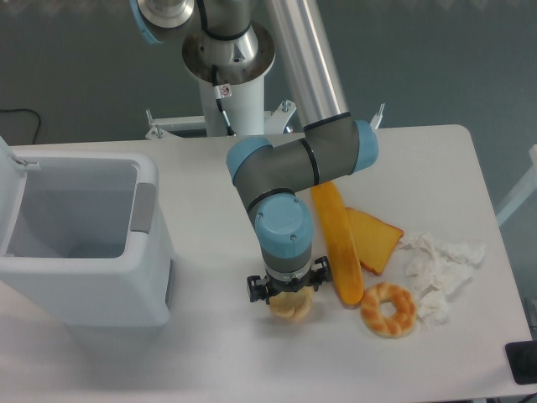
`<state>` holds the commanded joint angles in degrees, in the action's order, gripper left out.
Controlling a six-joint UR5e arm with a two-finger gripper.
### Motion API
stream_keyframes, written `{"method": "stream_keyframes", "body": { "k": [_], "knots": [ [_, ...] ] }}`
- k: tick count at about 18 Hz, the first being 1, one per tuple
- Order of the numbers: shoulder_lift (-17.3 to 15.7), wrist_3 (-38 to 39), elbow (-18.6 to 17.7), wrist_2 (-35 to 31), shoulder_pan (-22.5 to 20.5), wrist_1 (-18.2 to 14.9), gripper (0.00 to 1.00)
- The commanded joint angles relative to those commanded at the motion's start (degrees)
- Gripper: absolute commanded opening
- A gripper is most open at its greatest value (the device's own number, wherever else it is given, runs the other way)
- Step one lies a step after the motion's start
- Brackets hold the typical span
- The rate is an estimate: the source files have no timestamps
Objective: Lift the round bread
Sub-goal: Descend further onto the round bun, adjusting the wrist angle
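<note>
Grey-and-blue arm's black two-finger gripper sits low over small pale-tan round bread on white table; jaws open. Long orange baguette just right, golden ring bagel beyond. White open bin far left.
</note>
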<state>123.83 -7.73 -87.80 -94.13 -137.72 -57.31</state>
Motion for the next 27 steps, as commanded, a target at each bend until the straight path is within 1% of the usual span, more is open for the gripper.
{"method": "stream_keyframes", "body": {
  "k": [4, 9, 12, 15, 27],
  "knots": [
    [-0.17, 0.0, 0.88, 0.35, -0.27, 0.0, 1.0],
    [0.09, 0.35, 1.23, 3.95, -1.32, -0.09, 1.0],
    [1.05, 0.35, 1.14, 5.18, -2.03, -0.09, 1.0],
    [1.32, 0.18, 1.23, 7.29, -2.82, 0.0, 1.0],
    [1.59, 0.09, 1.32, 7.38, -2.82, 0.0, 1.0]
  ]
}}
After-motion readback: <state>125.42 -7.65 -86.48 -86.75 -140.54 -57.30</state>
